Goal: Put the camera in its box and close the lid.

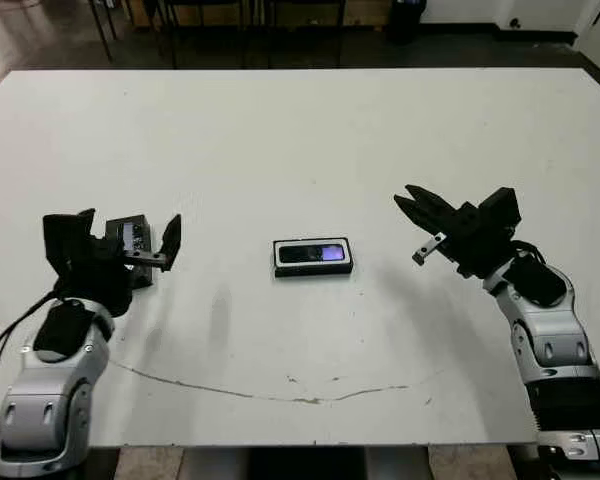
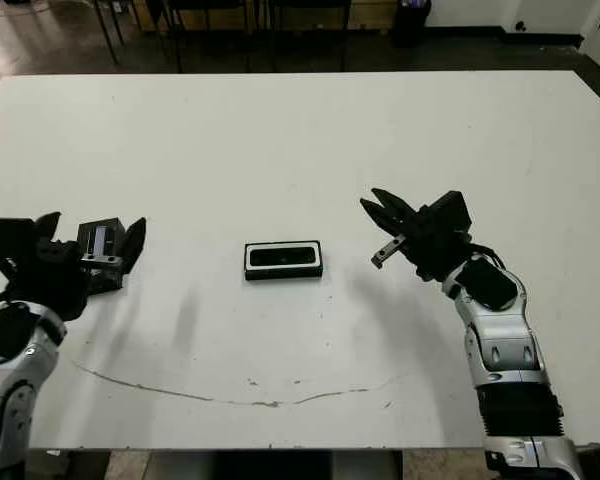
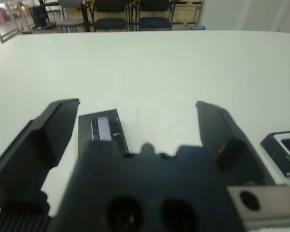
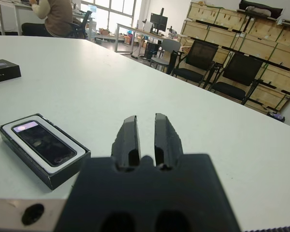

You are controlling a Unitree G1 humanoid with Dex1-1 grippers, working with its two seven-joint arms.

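While the camera (image 1: 313,253) lies flat inside the box (image 1: 313,269) near the middle of the white table (image 1: 300,130), both arms hang clear of it, one to either side. The camera's glossy face points up, with its purplish mark toward the end nearer the right gripper (image 1: 417,212). That gripper hovers above the table just beyond the box's end, its two black fingers (image 4: 129,137) drawn close together with only a thin slit between them and nothing held. The box sits apart from its tips, ahead and off to the side in the right wrist view. The left gripper (image 1: 130,236) is well apart from the box on the other side, its fingers (image 3: 58,128) spread wide. The lid (image 3: 102,129) lies on the table between those spread fingers, close by one of them; whether it touches either I cannot tell. The box is uncovered.
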